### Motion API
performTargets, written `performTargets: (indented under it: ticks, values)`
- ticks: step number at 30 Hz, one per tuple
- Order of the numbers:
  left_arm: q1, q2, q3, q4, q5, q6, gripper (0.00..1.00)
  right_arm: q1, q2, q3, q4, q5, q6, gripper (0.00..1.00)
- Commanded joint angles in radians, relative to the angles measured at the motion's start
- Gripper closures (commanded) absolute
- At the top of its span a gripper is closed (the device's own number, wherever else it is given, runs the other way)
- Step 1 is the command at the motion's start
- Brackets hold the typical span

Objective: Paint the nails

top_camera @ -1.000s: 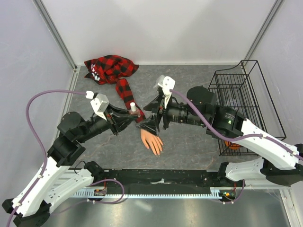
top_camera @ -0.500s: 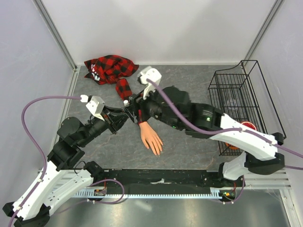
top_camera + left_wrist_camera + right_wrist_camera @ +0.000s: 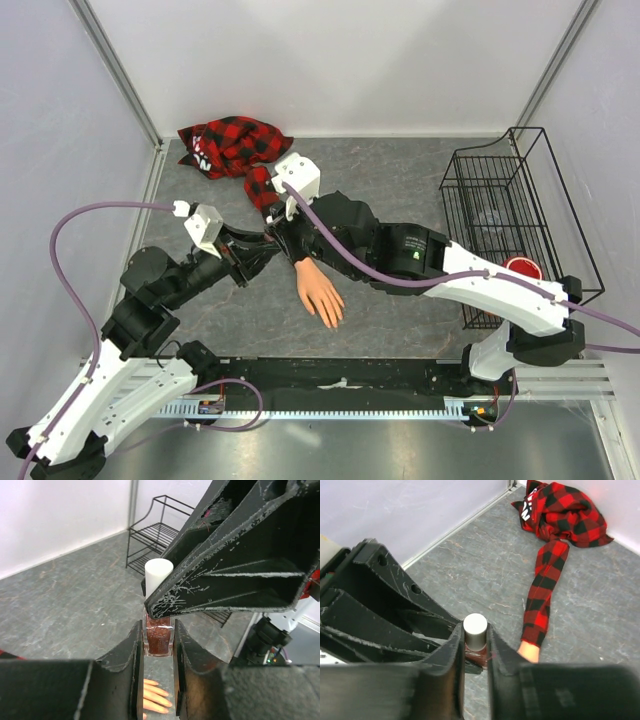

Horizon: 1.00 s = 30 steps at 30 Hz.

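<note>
Left gripper (image 3: 157, 628): jaws drawn in tight on the body of a small reddish bottle (image 3: 158, 643), which is held upright between the pads. Right gripper (image 3: 474, 636): brought in from the opposite side, fingers pressed flat against both sides of the bottle's white cap (image 3: 158, 574); cap gripped. Both grippers are met nose to nose above the table (image 3: 400, 180).

Mannequin hand (image 3: 320, 292) is laid flat just beside and below the grippers, on their near side, fingers spread. The nails (image 3: 334, 318) are found at its fingertips, pointed away from both grippers; too small for their colour to be made out. Plaid sleeve (image 3: 262, 188) is trailed beyond the grippers, toward the back wall.
</note>
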Motion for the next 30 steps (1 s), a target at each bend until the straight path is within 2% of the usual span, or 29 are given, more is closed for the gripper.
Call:
performTargets:
  ticks: [1,2,3,4,6,7,8,10,11,12,14,17,18,19,20,21,22,23,24,25,27,30]
  values:
    - [0.001,0.011,0.012,0.075,0.204,-0.045,0.98,0.003,-0.036,-0.017,0.03,-0.018,-0.054,0.88]
    - [0.001,0.013,0.013,0.08,0.238,-0.055,0.98,0.0,-0.048,-0.028,0.032,-0.025,-0.061,0.97]
    - [0.001,0.014,0.013,0.089,0.271,-0.062,0.98,-0.002,-0.06,-0.06,0.038,-0.042,-0.068,1.0]
    - [0.001,0.017,0.018,0.107,0.357,-0.07,0.98,-0.014,-0.094,-0.079,0.043,-0.061,-0.076,1.0]
    - [0.001,0.03,0.022,0.131,0.448,-0.097,0.98,-0.037,-0.14,-0.159,0.073,-0.224,-0.111,1.0]
    - [0.001,0.051,0.028,0.161,0.553,-0.111,0.98,-0.072,-0.193,-0.193,0.09,-0.322,-0.126,1.0]
    - [0.001,0.063,0.033,0.177,0.615,-0.14,0.98,-0.089,-0.223,-0.23,0.11,-0.616,-0.187,1.0]
    - [0.002,0.094,0.035,0.239,0.794,-0.191,0.98,-0.127,-0.311,-0.367,0.196,-0.956,-0.231,1.0]
    - [0.002,0.121,0.036,0.285,0.842,-0.237,0.98,-0.137,-0.332,-0.405,0.269,-1.219,-0.231,1.0]
    - [0.002,0.137,0.038,0.307,0.885,-0.257,0.98,-0.141,-0.344,-0.466,0.314,-1.318,-0.22,1.0]
    - [0.004,0.161,0.056,0.275,0.913,-0.256,0.98,-0.146,-0.361,-0.5,0.398,-1.38,-0.173,1.0]
    - [0.004,0.165,0.088,0.208,0.838,-0.207,0.98,-0.15,-0.384,-0.542,0.397,-1.314,-0.18,1.0]
    - [0.004,0.157,0.09,0.204,0.816,-0.203,0.98,-0.152,-0.393,-0.554,0.389,-1.214,-0.186,1.0]
    - [0.004,0.149,0.09,0.177,0.766,-0.199,0.98,-0.154,-0.402,-0.548,0.371,-1.128,-0.191,0.95]
    - [0.004,0.143,0.088,0.169,0.734,-0.185,0.98,-0.154,-0.402,-0.536,0.319,-1.049,-0.191,0.67]
    - [0.004,0.128,0.084,0.149,0.701,-0.177,0.98,-0.154,-0.404,-0.506,0.29,-0.976,-0.19,0.59]
    - [0.004,0.12,0.081,0.143,0.628,-0.164,0.98,-0.154,-0.407,-0.49,0.264,-0.823,-0.174,0.39]
    - [0.004,0.114,0.076,0.134,0.588,-0.159,0.98,-0.154,-0.416,-0.478,0.23,-0.752,-0.156,0.29]
    - [0.004,0.097,0.062,0.128,0.55,-0.153,0.98,-0.152,-0.427,-0.478,0.218,-0.683,-0.136,0.24]
    - [0.004,0.091,0.056,0.128,0.479,-0.139,0.98,-0.154,-0.456,-0.476,0.202,-0.598,-0.105,0.08]
    - [0.004,0.079,0.036,0.123,0.419,-0.121,0.98,-0.154,-0.483,-0.459,0.167,-0.515,-0.065,0.02]
    - [0.004,0.073,0.035,0.109,0.329,-0.078,0.98,-0.152,-0.501,-0.401,0.115,-0.431,0.016,0.02]
